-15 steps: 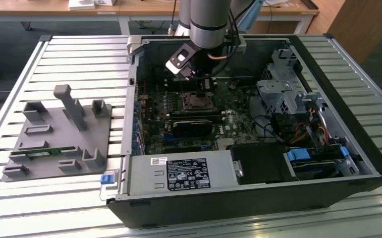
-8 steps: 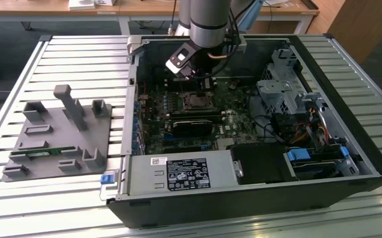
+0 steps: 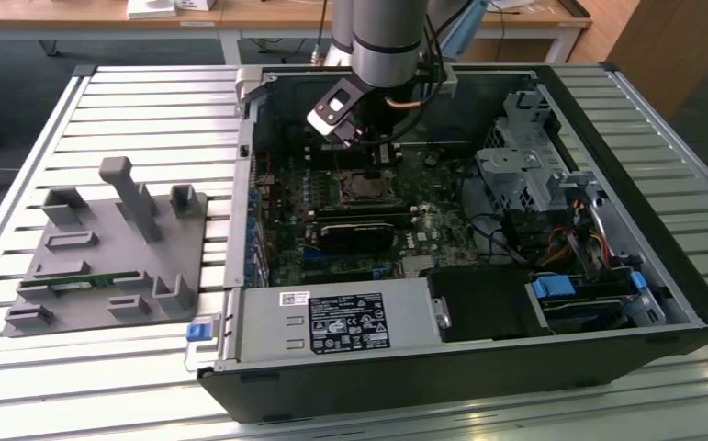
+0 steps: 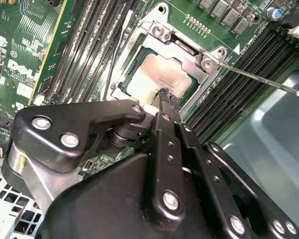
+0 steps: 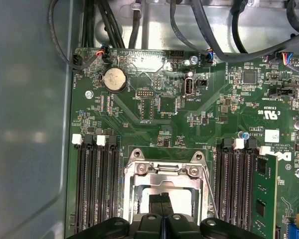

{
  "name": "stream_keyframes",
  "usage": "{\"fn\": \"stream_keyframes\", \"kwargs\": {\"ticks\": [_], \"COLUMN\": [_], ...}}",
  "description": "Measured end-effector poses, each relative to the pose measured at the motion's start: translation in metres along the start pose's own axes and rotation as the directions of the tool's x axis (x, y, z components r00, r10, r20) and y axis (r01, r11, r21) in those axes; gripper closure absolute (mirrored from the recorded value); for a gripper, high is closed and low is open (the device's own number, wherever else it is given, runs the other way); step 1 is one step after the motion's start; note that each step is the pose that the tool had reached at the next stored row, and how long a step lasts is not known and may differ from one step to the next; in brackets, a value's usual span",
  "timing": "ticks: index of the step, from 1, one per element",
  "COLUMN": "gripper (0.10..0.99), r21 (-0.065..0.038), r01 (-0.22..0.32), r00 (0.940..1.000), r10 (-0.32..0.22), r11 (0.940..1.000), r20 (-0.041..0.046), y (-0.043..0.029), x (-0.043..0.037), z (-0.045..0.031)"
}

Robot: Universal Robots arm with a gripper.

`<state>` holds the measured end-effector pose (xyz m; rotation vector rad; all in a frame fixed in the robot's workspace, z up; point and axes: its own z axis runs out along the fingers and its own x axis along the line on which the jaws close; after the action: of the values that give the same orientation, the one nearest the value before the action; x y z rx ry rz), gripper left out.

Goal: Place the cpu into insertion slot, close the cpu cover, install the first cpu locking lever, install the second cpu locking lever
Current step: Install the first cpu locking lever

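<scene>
With the end effector (image 4: 165,95) closed and empty at the cpu cover (image 4: 189,50) edge, the cpu (image 4: 157,74) could be scratched by slippage.

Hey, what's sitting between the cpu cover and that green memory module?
In the first wrist view, a thin metal lever and empty black memory slots lie between the cpu cover and the green memory module.
</scene>
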<state>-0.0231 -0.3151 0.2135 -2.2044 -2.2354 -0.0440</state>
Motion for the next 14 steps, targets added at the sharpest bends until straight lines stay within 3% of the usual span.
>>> {"fn": "stream_keyframes", "kwargs": {"ticks": [14], "gripper": [0.980], "r21": [0.000], "r01": [0.000], "r00": [1.0000], "r10": [0.000], "r11": [1.0000], "r20": [0.0000], "y": [0.0001], "x": [0.0001], "z": [-0.0029]}}
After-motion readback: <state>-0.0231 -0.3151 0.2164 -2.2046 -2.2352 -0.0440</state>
